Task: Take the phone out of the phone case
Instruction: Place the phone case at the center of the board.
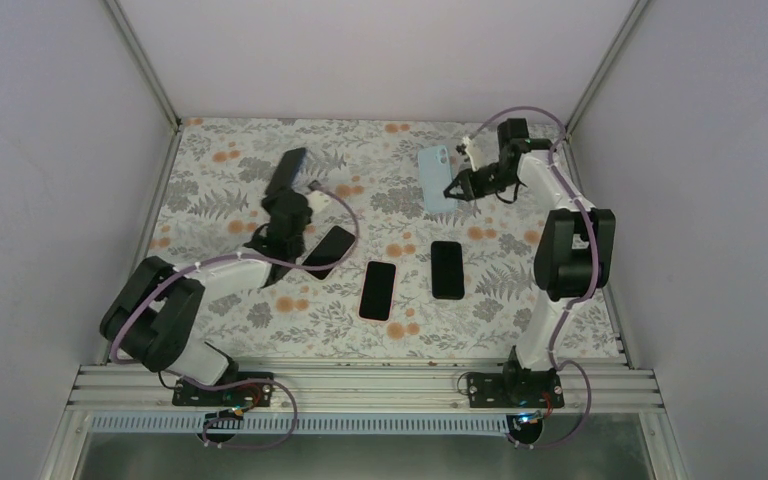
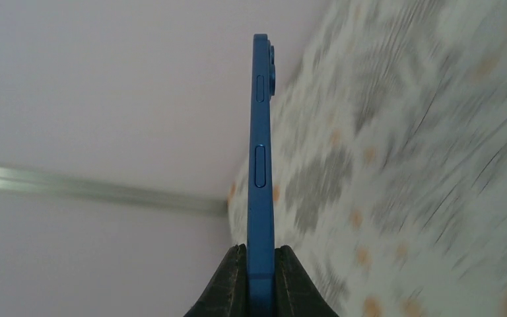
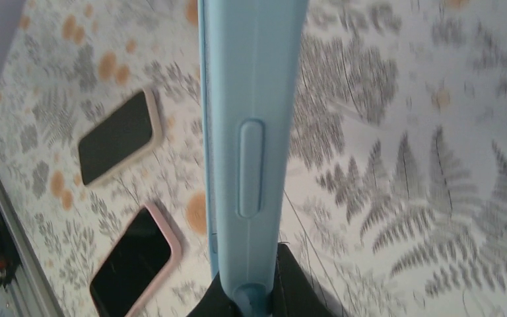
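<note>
Above the floral surface (image 1: 210, 200), the right fingers (image 3: 294, 284) pinched a long edge of the light-blue case (image 3: 251, 132), its long axis running crosswise to them, while the left fingers (image 2: 228, 290) clamped the bare blue phone (image 2: 260, 185) edge-on, pointing toward the far wall.

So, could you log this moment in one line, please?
left gripper shut on phone | right gripper shut on case | phone and case apart

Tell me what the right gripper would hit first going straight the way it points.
Probably the fern-patterned tablecloth: the right gripper, shut on the light blue silicone phone case, tilts down at bare cloth. The case's far edge would touch first; depth is unclear.
</note>
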You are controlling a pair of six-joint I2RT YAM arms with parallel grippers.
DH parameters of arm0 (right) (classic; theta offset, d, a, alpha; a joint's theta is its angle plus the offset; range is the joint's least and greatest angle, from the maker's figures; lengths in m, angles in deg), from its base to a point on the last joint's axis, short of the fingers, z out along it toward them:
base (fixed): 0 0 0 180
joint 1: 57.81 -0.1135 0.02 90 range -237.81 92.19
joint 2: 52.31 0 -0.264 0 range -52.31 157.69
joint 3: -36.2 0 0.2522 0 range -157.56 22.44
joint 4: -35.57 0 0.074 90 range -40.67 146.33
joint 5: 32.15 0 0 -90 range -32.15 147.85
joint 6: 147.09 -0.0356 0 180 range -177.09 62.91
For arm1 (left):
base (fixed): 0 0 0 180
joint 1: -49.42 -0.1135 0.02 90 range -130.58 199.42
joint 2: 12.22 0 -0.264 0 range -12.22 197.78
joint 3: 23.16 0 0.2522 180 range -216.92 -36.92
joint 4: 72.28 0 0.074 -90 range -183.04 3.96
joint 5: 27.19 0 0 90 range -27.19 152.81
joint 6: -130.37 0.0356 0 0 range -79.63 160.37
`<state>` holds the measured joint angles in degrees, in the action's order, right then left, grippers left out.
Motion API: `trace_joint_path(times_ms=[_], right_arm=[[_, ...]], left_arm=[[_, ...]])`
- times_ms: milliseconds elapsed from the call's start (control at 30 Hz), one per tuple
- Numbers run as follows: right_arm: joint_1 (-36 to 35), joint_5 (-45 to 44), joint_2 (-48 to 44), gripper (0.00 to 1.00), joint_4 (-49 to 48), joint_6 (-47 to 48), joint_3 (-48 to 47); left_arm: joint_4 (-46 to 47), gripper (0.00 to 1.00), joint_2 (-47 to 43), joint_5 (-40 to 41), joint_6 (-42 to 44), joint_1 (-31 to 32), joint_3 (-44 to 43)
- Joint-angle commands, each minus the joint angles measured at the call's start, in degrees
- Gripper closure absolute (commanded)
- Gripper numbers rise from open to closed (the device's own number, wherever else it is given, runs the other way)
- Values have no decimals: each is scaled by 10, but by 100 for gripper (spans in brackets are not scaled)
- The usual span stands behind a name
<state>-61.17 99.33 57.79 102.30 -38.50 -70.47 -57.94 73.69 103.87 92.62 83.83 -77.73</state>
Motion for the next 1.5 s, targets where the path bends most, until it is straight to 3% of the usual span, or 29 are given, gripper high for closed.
trace_joint_path(times_ms=[0, 200, 400, 633, 767, 967, 1033, 1133, 1200, 1233, 1300, 1400, 1467], right_arm=[[31, -23, -9, 97, 39, 52, 35], [51, -55, 20, 96, 5, 33, 72], [61, -127, 64, 96, -5, 8, 59], [89, -208, 82, 96, -2, -4, 60], [105, -281, 64, 78, -7, 0, 63], [112, -411, -11, 54, -21, 6, 64], [105, -445, -44, 44, -23, 8, 69], [77, -495, -98, 29, -33, 17, 101], [46, -471, -129, 22, -20, 29, 121], [31, -429, -141, 13, -8, 39, 131], [-3, -308, -189, 1, 28, 88, 155], [-54, -73, -256, 0, 111, 198, 176], [-69, 33, -299, 0, 149, 259, 180]], left_arm=[[33, 98, -37, -6, 32, -86, 42], [39, 98, 32, 1, 37, -148, 72], [21, 97, 115, -14, 42, -164, 75], [-110, 86, 132, -82, 0, -167, 49], [-235, 68, 124, -143, -31, -167, 22], [-402, 64, 100, -231, -65, -166, -16], [-475, 52, 73, -289, -88, -166, -44], [-615, 22, 37, -422, -120, -168, -122], [-708, 9, 27, -523, -126, -168, -199], [-750, 3, 25, -567, -128, -168, -237], [-808, 0, 26, -638, -133, -169, -302], [-852, 0, 26, -712, -137, -173, -376], [-855, 0, 25, -736, -142, -177, -404]])
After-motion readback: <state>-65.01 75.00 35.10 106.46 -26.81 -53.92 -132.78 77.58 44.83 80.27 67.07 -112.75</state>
